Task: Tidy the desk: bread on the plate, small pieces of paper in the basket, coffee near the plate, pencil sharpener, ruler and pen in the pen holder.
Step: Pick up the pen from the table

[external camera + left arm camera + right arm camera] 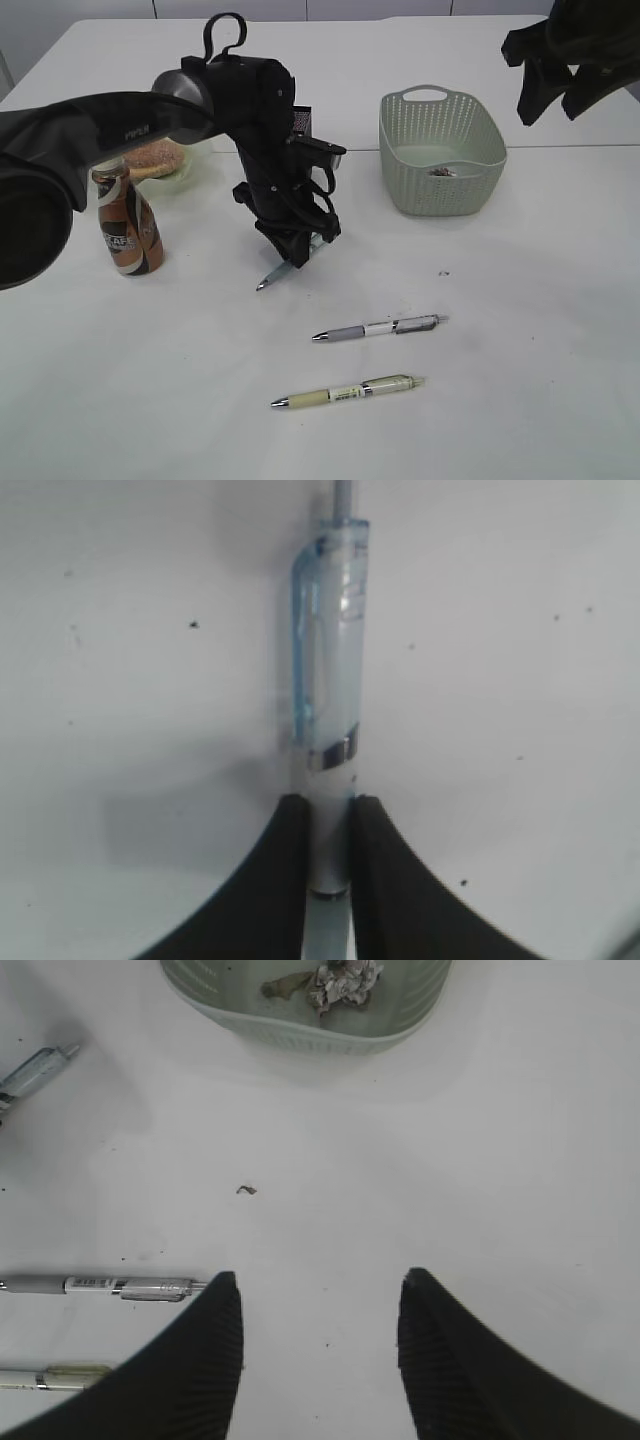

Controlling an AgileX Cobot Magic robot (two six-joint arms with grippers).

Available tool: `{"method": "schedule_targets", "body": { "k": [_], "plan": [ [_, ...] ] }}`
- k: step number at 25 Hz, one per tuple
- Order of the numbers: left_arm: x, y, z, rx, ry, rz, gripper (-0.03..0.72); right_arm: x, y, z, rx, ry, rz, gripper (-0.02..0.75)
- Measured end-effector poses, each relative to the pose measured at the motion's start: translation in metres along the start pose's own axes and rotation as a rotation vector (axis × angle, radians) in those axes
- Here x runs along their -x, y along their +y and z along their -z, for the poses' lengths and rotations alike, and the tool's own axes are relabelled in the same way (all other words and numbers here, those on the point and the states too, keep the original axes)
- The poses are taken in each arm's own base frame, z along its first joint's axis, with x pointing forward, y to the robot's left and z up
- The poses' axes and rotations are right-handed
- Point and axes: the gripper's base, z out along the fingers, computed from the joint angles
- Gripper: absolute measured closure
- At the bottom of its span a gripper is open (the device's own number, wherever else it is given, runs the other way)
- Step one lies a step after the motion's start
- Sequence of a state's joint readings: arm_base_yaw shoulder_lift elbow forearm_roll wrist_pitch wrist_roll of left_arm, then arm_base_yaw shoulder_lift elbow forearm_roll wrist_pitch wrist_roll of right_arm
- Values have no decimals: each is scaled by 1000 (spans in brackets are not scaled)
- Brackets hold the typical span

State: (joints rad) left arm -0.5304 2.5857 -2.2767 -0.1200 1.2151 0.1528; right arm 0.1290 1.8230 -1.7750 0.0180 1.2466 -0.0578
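My left gripper (303, 248) (328, 805) is shut on a translucent blue pen (328, 670), held tilted with its tip (264, 284) low at the table. A grey pen (380, 327) (110, 1286) and a yellow-green pen (345, 392) (50, 1375) lie on the table in front. My right gripper (560, 70) (320, 1290) is open, empty and raised at the far right. The green basket (395, 150) (300, 1032) holds crumpled paper (440, 172) (345, 982). Bread (152, 155) lies on a pale plate (192, 165). The coffee bottle (128, 222) stands beside the plate.
A mesh pen holder (301, 122) stands mostly hidden behind the left arm. A tiny scrap (444, 272) (246, 1190) lies on the table in front of the basket. Sharpener and ruler are not in view.
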Motion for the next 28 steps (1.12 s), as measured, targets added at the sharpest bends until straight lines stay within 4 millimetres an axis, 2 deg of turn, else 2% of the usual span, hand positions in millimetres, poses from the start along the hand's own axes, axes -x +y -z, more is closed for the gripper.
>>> {"method": "schedule_targets", "body": {
  "k": [6, 10, 19, 28],
  "plan": [
    [4, -4, 31, -7, -56, 56, 627, 0, 1, 0, 15, -1, -5, 365],
    [-2, -6, 44, -9, -52, 83, 627, 0, 1, 0, 15, -1, -5, 365],
    [-38, -11, 44, -19, 77, 109, 627, 0, 2, 0, 17, -1, -6, 365],
    [-59, -17, 75, -25, 58, 114, 627, 0, 2, 0, 17, -1, -6, 365]
  ]
}}
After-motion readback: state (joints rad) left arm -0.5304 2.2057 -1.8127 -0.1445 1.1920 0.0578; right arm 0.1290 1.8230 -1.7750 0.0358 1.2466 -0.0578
